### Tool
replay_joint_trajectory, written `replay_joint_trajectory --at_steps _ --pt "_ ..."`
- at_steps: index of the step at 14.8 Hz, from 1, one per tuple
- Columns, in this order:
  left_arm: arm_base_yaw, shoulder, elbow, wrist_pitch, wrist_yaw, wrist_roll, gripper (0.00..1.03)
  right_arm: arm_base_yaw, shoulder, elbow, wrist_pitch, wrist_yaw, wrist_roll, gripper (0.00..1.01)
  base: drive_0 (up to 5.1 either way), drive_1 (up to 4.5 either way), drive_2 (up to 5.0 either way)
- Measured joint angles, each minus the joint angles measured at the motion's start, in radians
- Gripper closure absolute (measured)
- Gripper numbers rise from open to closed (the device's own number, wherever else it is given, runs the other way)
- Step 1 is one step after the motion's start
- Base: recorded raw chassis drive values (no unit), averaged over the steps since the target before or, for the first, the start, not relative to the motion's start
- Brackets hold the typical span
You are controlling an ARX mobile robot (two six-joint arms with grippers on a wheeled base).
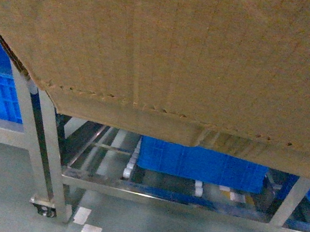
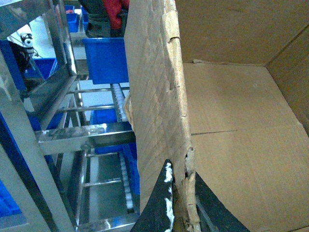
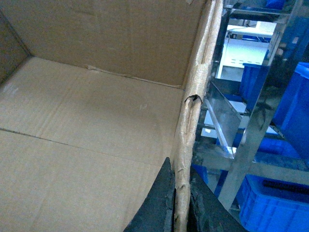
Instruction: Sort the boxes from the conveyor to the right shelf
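each tool (image 2: 182,203) (image 3: 179,203) pinches a box (image 1: 173,47) wall.

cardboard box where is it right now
The cardboard box fills the top of the head view, held up in front of the steel rack, above a blue crate. Each wrist view shows fingers pinching a side wall.

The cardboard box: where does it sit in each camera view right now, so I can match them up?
Head: cardboard box fills the top half, above the steel shelf.
Left wrist: its left wall runs up the centre, inside to the right.
Right wrist: its inside fills the left, right wall right of centre.
Shared landmark: blue crates.
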Motion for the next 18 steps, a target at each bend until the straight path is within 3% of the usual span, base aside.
replay_joint_trajectory --at_steps 11,15,18 --pt "0.003 0.009 0.001 -0.003 0.000 -0.001 1.01 0.000 0.011 0.001 0.001 -0.005 0.000 0.98 0.0 4.33 -4.3" --pt "0.042 0.142 0.226 -0.169 0.053 -0.018 1.01 -0.014 0.165 0.216 -0.124 -0.045 0.009 0.98 0.0 4.33 -4.3" --pt "0.064 0.283 0.380 -0.245 0.076 -0.003 1.01 -0.027 0.328 0.370 -0.166 -0.077 0.011 0.98 0.0 0.00 0.0"
